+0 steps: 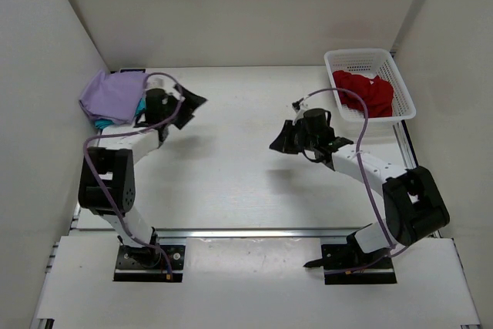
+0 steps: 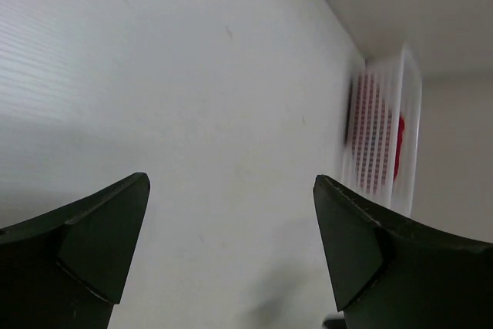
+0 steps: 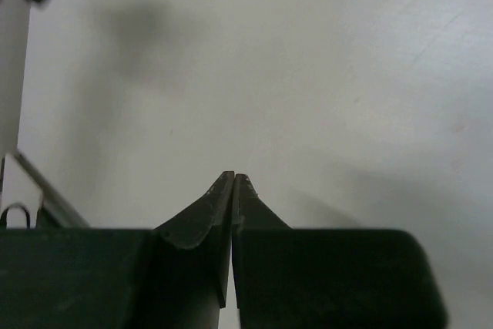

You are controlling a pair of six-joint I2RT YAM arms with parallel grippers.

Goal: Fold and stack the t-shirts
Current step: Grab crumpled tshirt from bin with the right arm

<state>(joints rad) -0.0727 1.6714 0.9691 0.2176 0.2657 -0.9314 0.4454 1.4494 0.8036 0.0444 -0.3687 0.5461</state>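
Note:
A lavender t-shirt lies folded at the table's back left, on top of a teal t-shirt whose edge shows beneath it. The red t-shirt lies crumpled in the white mesh basket at the back right. My left gripper hovers open just right of the stack, holding nothing; its two fingers stand wide apart over bare table. My right gripper hangs over the middle of the table, shut with nothing between its fingertips.
White walls close in the table on the left, back and right. The basket shows blurred at the far right of the left wrist view. A metal rail runs along the near edge by the arm bases.

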